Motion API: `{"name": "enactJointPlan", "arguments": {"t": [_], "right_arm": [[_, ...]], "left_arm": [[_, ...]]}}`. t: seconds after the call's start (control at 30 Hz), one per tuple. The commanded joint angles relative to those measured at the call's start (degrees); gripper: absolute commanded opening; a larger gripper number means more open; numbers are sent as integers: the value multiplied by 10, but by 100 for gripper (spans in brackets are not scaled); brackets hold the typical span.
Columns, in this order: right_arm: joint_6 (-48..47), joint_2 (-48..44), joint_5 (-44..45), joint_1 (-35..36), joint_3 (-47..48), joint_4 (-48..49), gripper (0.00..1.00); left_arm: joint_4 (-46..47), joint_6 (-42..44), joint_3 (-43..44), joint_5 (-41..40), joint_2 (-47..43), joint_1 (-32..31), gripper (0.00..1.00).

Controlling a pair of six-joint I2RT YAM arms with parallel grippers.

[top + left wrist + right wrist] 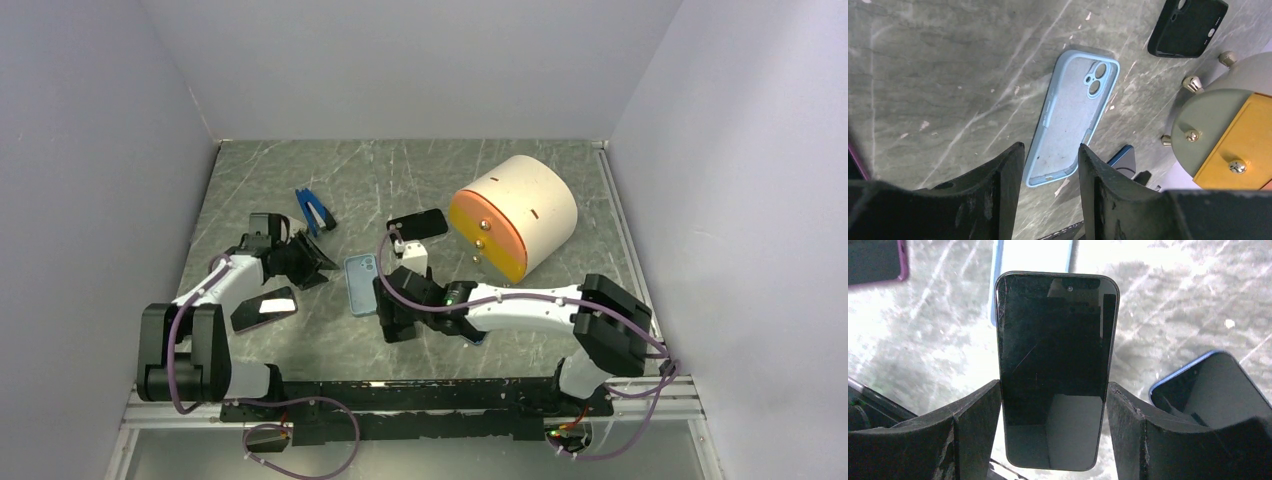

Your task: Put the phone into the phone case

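Got the phone (pixel 1055 370) clamped in the right jaws mid-frame, just right of the light-blue case (pixel 361 283) flat on the worktop (pixel 400 170). Plus left jaws parted, empty. Crowding above right: black case (pixel 418 224), drum (pixel 515 215).

From overhead I saw the light blue phone case (pixel 361 283) lying flat on the grey marbled table (pixel 400 170), between my two grippers. The left gripper (pixel 318 268) sat just to its left. The right gripper (pixel 392 322) was just beside its near right corner, and I could not make out what its fingers held. A black case (pixel 418 224) lay farther back, near a cream cylinder (pixel 515 215) with an orange face. A blue-handled tool (pixel 314 210) lay back left, and a dark phone (pixel 264 308) lay beside the left arm.
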Motion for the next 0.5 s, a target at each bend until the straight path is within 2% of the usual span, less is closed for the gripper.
{"name": "enactJointPlan", "arguments": {"t": [0.0, 0.33, 0.47], "right_arm": [[-8, 2, 14, -22, 44, 75, 42], [-7, 74, 8, -51, 100, 164, 41], [-6, 114, 35, -52, 125, 190, 40]], "left_arm": [[39, 9, -7, 54, 10, 21, 47], [46, 13, -27, 49, 25, 21, 47], [23, 15, -19, 25, 17, 21, 47]]}}
